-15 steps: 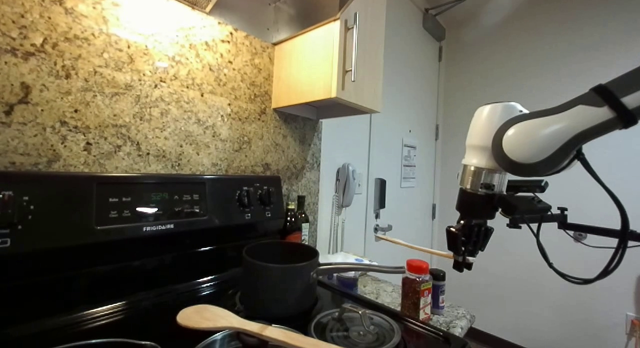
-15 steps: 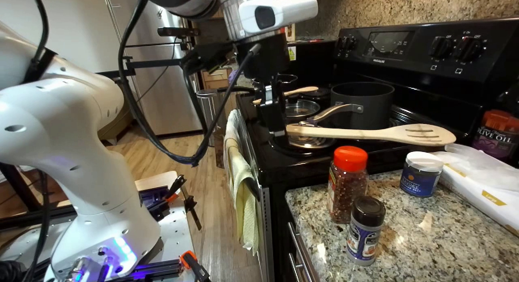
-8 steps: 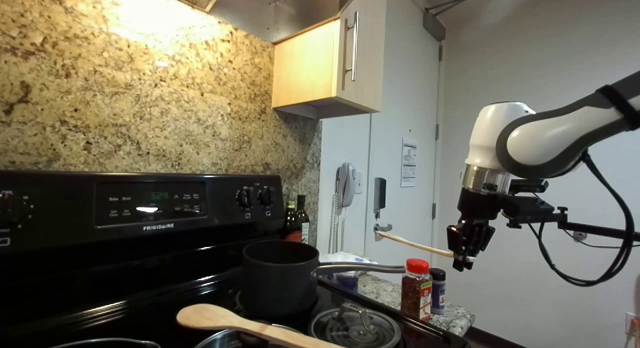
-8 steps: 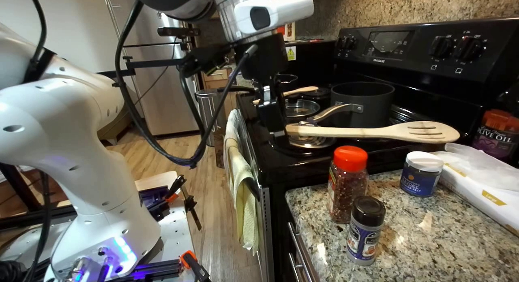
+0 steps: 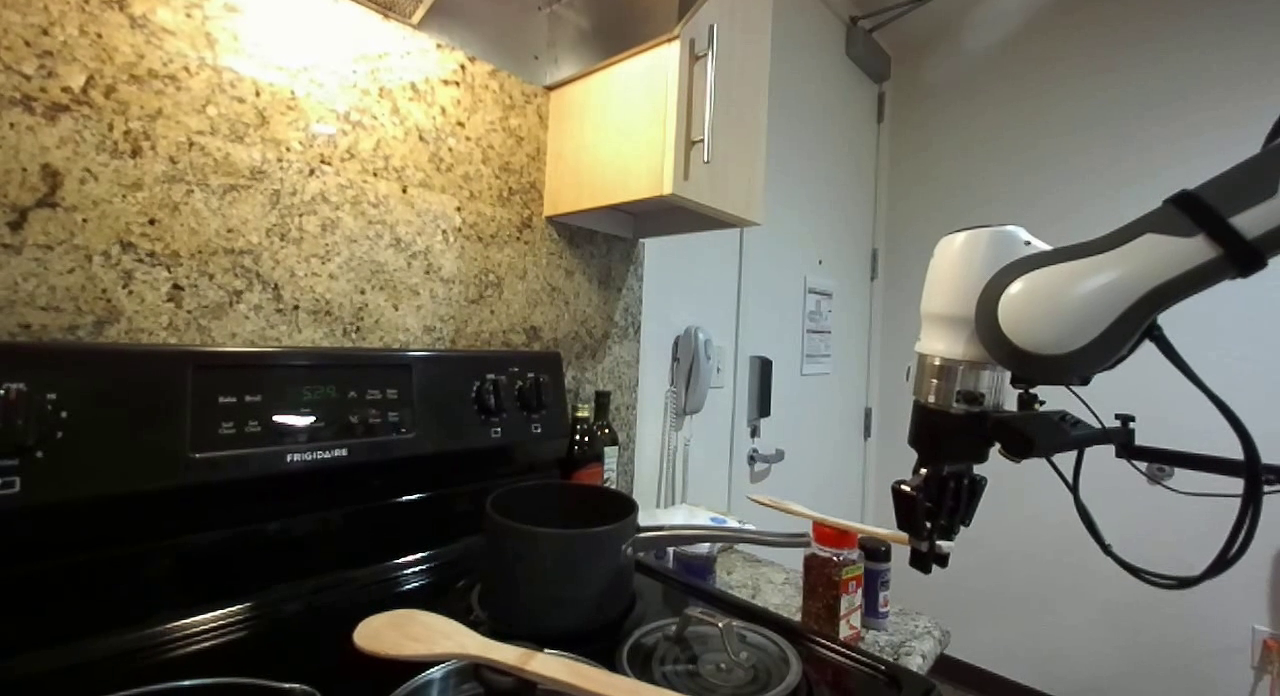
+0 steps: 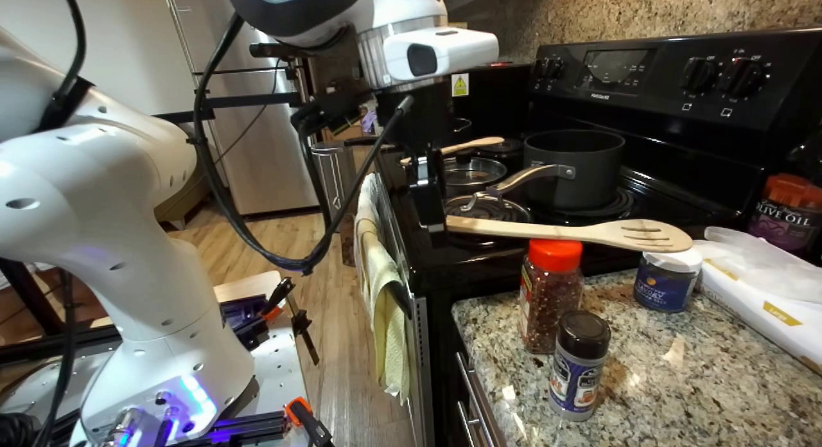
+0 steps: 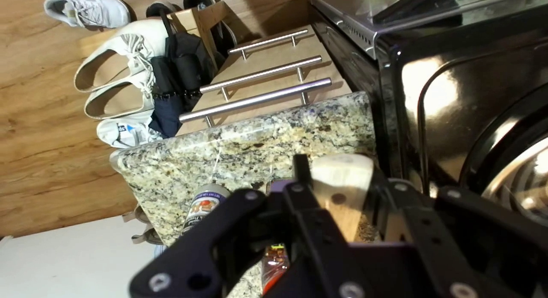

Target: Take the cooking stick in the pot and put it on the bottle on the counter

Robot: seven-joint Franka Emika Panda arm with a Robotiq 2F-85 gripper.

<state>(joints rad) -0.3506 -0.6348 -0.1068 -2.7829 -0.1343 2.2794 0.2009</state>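
The cooking stick, a pale wooden spatula with a slotted head, lies nearly level in my gripper. It looks thin, edge-on, in an exterior view, and its handle end shows in the wrist view. My gripper, also in an exterior view, is shut on the handle end. The red-capped bottle stands upright on the counter; it also shows in an exterior view. The stick crosses over its cap and hides the cap's top; I cannot tell whether they touch. The black pot is on the stove.
A black-capped spice bottle stands close beside the red-capped one. A white-lidded jar and a white box are further back on the counter. The pot's handle reaches toward the bottle. A wooden spoon lies over another pan.
My gripper has moved down with the cooking stick. The stick was above and apart from the red cap in an exterior view; now it overlaps the cap's top in both exterior views.
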